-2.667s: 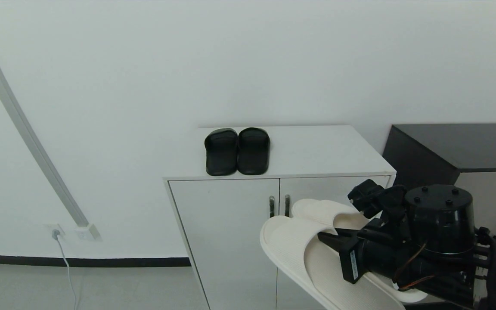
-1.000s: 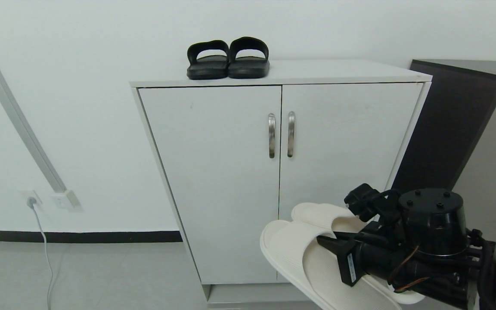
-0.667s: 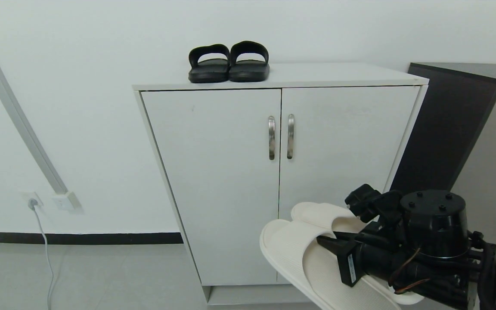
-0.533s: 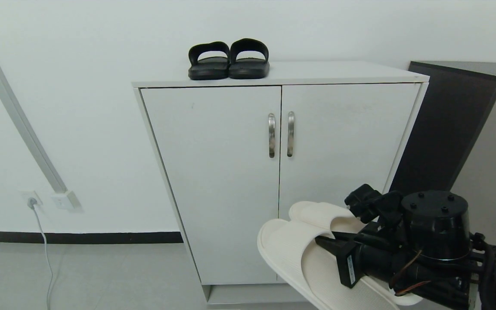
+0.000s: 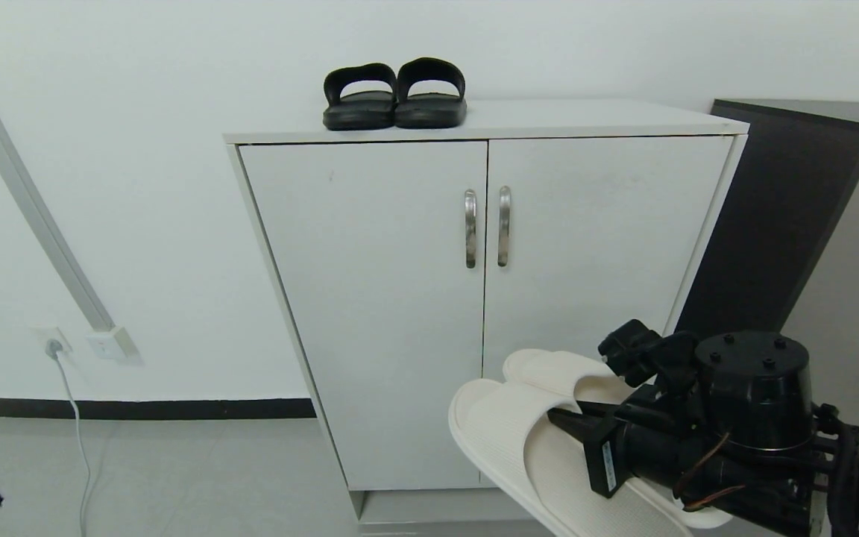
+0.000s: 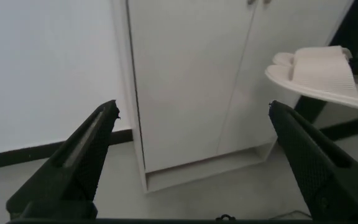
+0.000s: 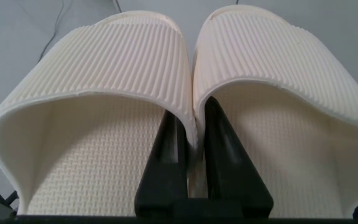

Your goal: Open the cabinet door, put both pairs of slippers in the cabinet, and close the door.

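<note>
Two pairs of slippers are in sight, and neither is inside the cabinet [image 5: 370,313]. The black slippers [image 5: 395,95] stand side by side, touching each other, on the cabinet's top near its front edge, above the left-hand door. Both doors [image 5: 593,246] are closed. Their two upright metal handles [image 5: 470,228] sit just beside each other at the middle seam.

The white slippers [image 5: 541,440] are held in the air by the right gripper [image 5: 560,416], low down in front of the right-hand door, with their soles tilted. In the right wrist view one finger [image 7: 166,155] runs under each strap. The jaws are clenched on the two inner strap edges, which are pressed together between them (the pair hangs from that one pinch).

The left gripper [image 6: 192,109] is low down and faces the cabinet's lower left part and the floor [image 6: 185,199]. Its jaws are spread wide with nothing between them. The white pair shows beyond it, off to one side. A small dark tip at the lower left corner of the head view is probably one of this gripper's fingers.

A dark cabinet [image 5: 772,224] stands just to the right of the white one. On the white wall [image 5: 139,112], grey trunking [image 5: 19,186] slants down to a socket [image 5: 53,344], from which a cable [image 5: 79,440] hangs toward the floor.
</note>
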`<state>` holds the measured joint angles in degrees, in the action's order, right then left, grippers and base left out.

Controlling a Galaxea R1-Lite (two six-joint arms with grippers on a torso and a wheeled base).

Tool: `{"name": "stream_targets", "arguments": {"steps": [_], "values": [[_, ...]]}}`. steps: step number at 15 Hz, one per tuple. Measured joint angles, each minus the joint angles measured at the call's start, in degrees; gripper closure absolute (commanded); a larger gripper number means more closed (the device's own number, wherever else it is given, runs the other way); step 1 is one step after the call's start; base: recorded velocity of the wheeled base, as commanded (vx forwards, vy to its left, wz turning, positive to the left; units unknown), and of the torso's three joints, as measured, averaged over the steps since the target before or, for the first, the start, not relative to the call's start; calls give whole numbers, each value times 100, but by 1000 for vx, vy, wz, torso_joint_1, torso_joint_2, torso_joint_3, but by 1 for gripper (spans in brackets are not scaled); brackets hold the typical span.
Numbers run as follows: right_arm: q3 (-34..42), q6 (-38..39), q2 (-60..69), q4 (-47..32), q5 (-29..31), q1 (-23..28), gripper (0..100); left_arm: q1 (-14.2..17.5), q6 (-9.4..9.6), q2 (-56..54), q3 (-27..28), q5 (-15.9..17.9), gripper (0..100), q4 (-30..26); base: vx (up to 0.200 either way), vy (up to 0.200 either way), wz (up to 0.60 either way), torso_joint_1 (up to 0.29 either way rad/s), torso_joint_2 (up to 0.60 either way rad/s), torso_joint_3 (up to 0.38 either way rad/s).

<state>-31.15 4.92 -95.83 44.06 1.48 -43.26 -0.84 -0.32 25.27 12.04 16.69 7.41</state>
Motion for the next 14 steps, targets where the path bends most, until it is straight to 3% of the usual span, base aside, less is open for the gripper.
{"name": "stream_targets", "arguments": {"steps": [3, 7, 10, 14], "values": [[23, -2, -4, 157, -2, -11, 100, -124, 204, 1141, 278, 438, 0, 605, 0, 0, 0, 0, 0, 0], [98, 0, -20, 354, -93, -26, 100, -590, 155, 2759, 446, 578, 0, 2154, 0, 0, 0, 0, 0, 0], [116, 0, -50, 362, -116, -33, 100, -1217, -233, 3925, 741, 589, 0, 3187, 0, 0, 0, 0, 0, 0], [149, -2, -74, 362, -118, -26, 100, -2161, -950, 5303, 1891, 575, 0, 3877, 0, 0, 0, 0, 0, 0]]}}
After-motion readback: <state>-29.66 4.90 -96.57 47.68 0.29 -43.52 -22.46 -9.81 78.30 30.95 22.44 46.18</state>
